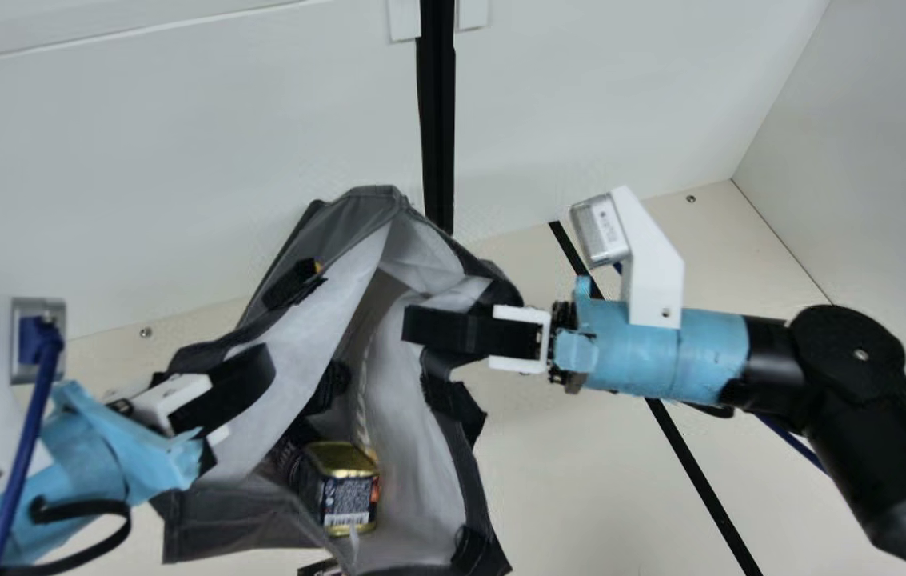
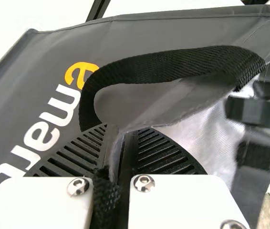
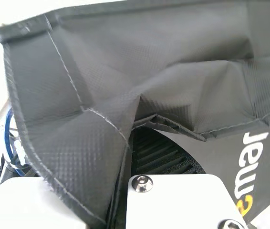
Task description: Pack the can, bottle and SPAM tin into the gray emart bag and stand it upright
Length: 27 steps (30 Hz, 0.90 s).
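Two grippers on one gray fabric emart bag point(image 1: 237, 512) with a pale silvery lining point(image 1: 413, 448), its mouth spread and seen from above in the main view. Bag sits between the arms over the cream table point(image 1: 572, 488); cannot tell how its base rests.

Left gripper point(image 1: 249, 380): black ribbed fingers closed on the bag's rim at the left side of the mouth, fabric pinched between them. In the left wrist view, a black webbing handle point(image 2: 159, 67) arches just past the left gripper point(image 2: 120, 131), in front of white and yellow lettering point(image 2: 42, 133) on the outer wall.

Right gripper point(image 1: 421, 328): closed on the opposite rim, one finger over the lining, inside the mouth. In the right wrist view, folded gray cloth runs down between the fingers and partly covers them.

SPAM tin point(image 1: 350, 496), squarish with rounded corners, gold-coloured metal end and dark printed label: inside the bag, at the mouth's near end, tilted. A dark shape is tucked right beside it, mostly hidden; cannot tell whether it's the can or the bottle. More black strap pieces point(image 1: 453, 408) along the right rim.

Rest: white back panels point(image 1: 181, 160), black upright post point(image 1: 437, 120) behind the bag, black strip point(image 1: 692, 472) running slantwise across the table to the bag's right.
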{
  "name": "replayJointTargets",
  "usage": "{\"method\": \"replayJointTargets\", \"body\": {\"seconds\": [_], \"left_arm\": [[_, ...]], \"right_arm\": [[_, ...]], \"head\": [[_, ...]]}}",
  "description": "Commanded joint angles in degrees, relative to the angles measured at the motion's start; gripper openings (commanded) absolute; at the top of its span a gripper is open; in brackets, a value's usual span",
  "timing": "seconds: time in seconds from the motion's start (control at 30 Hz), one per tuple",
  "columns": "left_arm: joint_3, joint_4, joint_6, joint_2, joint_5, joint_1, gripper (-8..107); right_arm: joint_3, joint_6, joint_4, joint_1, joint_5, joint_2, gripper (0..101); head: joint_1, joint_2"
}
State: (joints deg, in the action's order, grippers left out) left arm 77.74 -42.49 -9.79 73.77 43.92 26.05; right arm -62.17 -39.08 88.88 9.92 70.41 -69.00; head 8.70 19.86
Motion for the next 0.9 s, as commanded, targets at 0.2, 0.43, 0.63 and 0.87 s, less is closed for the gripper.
{"method": "replayJointTargets", "body": {"seconds": [0.2,0.43,0.63,0.87], "left_arm": [[3.5,2.2,0.9,-2.3,8.7,-0.5,-8],[7.0,3.5,1.8,-3.6,15.0,0.0,-8],[11.6,5.0,3.8,-3.7,21.9,1.0,-8],[13.8,8.1,7.4,-2.0,26.0,6.1,-8]], "right_arm": [[-3.1,8.2,-4.9,3.1,-0.5,6.8,0],[-6.3,15.9,-9.6,5.2,-0.5,11.6,0],[-9.5,23.8,-14.2,5.8,-0.5,15.0,0],[-11.3,32.0,-22.1,3.5,-0.5,17.5,0]], "head": [[1.3,0.1],[1.3,0.1],[1.3,0.1],[1.3,0.1]]}}
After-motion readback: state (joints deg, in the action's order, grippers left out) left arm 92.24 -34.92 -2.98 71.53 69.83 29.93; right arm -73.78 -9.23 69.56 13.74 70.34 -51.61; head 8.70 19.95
